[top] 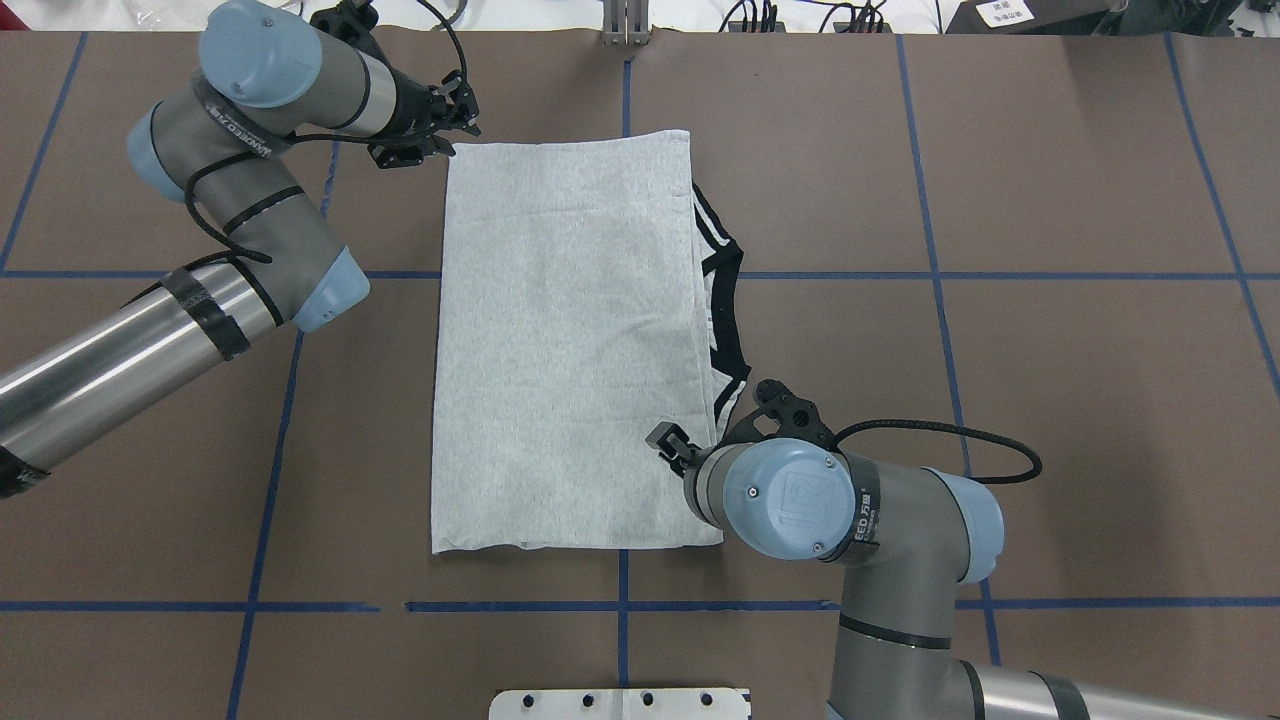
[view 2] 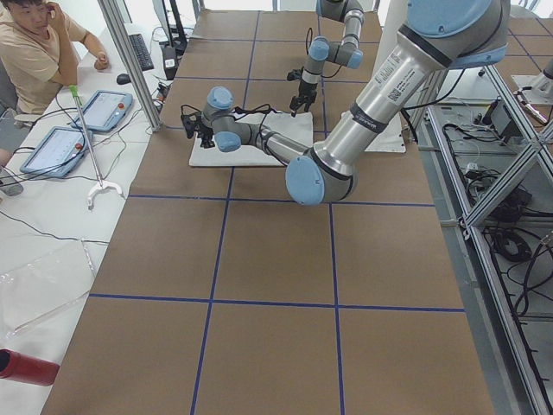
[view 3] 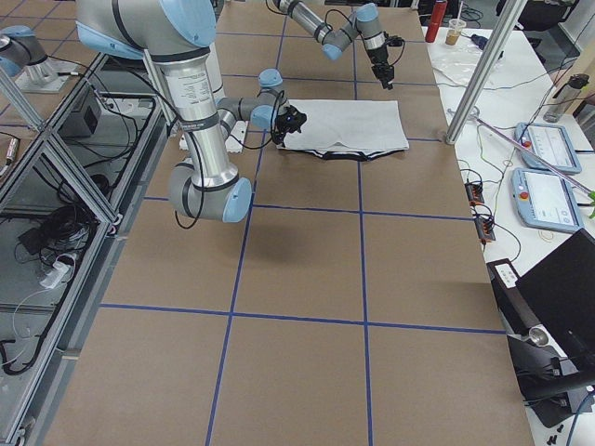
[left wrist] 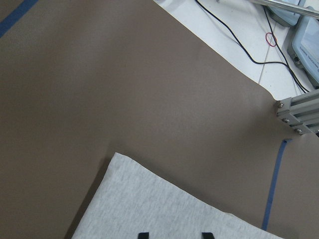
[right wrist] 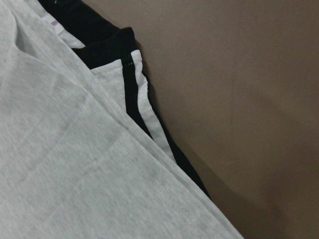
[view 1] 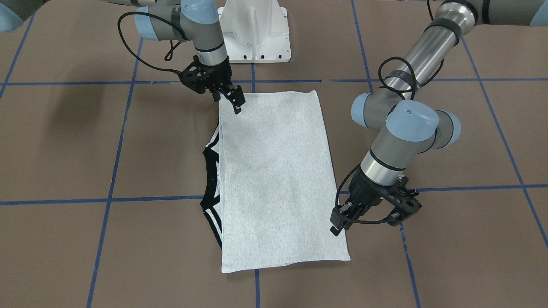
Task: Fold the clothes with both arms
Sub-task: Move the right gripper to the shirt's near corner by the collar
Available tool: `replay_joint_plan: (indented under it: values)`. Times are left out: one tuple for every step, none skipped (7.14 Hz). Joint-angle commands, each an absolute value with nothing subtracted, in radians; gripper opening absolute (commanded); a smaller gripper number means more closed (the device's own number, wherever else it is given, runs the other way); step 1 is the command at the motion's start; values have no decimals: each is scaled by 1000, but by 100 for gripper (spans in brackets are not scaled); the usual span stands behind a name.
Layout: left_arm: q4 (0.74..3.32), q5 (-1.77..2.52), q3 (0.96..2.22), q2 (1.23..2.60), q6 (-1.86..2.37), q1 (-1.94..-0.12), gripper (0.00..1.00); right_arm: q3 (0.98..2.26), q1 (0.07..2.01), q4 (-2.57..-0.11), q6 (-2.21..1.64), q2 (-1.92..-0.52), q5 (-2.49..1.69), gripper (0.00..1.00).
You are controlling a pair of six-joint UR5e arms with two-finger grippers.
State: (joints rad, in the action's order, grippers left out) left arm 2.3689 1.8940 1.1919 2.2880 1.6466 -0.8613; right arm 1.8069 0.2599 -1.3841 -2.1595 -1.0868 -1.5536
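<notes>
The grey T-shirt (top: 570, 350) lies flat on the table, folded into a long rectangle with its plain side up. Its black collar and striped shoulders (top: 725, 300) stick out from under one long edge, and the print is hidden. My left gripper (top: 455, 125) hovers at the shirt's far corner (view 1: 338, 224). In the left wrist view its fingertips (left wrist: 143, 234) stand apart over the cloth, open and empty. My right gripper (view 1: 235, 102) is at the near corner on the collar side (top: 668, 445), fingers apart, holding nothing. The right wrist view shows the stripes (right wrist: 134, 94).
The white pedestal base (view 1: 254, 34) stands just behind the shirt's near edge. Blue tape lines (view 1: 111, 128) cross the brown table. A person (view 2: 34, 52) sits at a side table with tablets beyond the table's far edge, where metal posts (view 3: 474, 84) stand.
</notes>
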Motion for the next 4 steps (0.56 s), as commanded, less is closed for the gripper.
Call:
replay_joint_plan:
  values:
    - [2368,1893,1227,2258,1647,-861,46,1802,238,-1387,-2175,-1088,-1552,100]
    - [2368,1893,1227,2252,1647,-859,46,1802,230,-1387,-2175,-1092,-1552,100]
    - [2368,1893,1238,2246,1647,-859,46,1802,221,-1387,-2175,-1094,-1551,100]
    - [2368,1891,1239,2244,1647,-859,46,1801,221,-1387,-2175,-1091,-1551,100]
